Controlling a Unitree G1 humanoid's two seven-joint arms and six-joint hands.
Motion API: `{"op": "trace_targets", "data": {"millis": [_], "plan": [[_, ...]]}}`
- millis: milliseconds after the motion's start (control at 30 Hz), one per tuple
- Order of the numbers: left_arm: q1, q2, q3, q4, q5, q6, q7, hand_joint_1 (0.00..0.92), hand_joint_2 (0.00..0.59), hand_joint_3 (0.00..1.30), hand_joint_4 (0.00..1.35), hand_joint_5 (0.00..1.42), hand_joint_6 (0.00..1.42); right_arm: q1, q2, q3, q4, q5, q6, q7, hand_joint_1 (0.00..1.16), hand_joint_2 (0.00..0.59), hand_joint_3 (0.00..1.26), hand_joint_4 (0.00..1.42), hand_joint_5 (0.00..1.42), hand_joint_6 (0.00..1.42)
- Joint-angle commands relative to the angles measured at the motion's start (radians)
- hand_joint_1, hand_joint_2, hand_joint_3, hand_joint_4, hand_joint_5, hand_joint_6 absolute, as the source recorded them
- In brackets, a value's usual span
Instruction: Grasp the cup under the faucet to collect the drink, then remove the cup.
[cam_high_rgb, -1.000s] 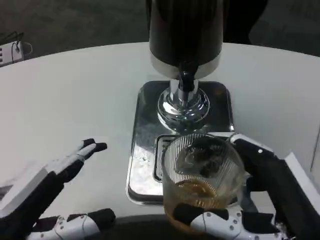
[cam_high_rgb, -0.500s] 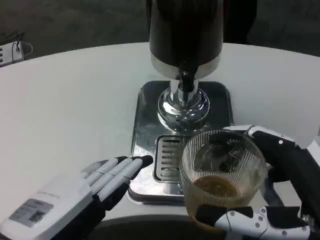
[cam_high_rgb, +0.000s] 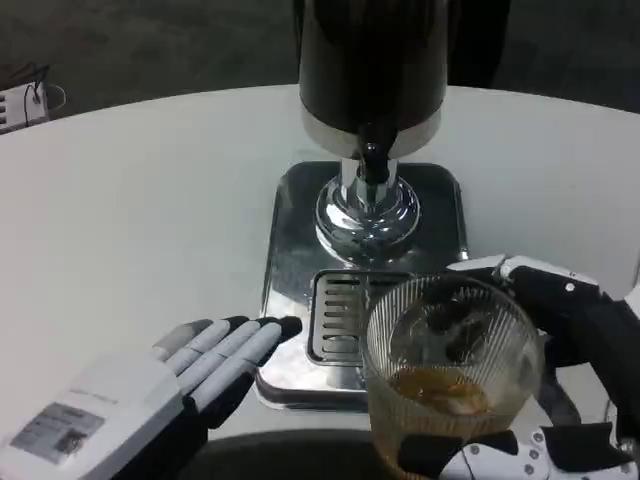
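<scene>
Cup (cam_high_rgb: 452, 375) task, scanning from the left: left hand (cam_high_rgb: 165, 385) flat, fingers straight and loose, grasping nothing, tips at the steel tray (cam_high_rgb: 285, 260) edge. Dispenser (cam_high_rgb: 372, 75) and its faucet (cam_high_rgb: 372, 160) beyond both hands. Right hand (cam_high_rgb: 560, 400) grips the ribbed cup, amber drink inside, near tray's front corner.

The cup (cam_high_rgb: 450, 375) sits in the right hand (cam_high_rgb: 560, 380), before the dispenser (cam_high_rgb: 372, 75), right of the left hand (cam_high_rgb: 175, 385).
</scene>
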Motion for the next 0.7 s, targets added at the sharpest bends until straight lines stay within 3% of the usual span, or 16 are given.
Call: {"op": "trace_targets", "data": {"millis": [33,700], "plan": [[0.004,0.001,0.003,-0.006,0.006,0.009,-0.014,0.0,0.059,0.0,0.0,0.0,0.0,0.014,0.002,-0.009,-0.031,0.026,-0.043,0.004,0.96,0.14,1.06,1.22,1.36,1.42],[-0.017,0.004,-0.006,-0.001,-0.01,0.033,-0.037,0.0,0.059,0.0,0.0,0.0,0.0,0.022,0.006,-0.013,-0.022,0.025,-0.05,0.006,0.97,0.134,1.06,1.22,1.36,1.42]]}}
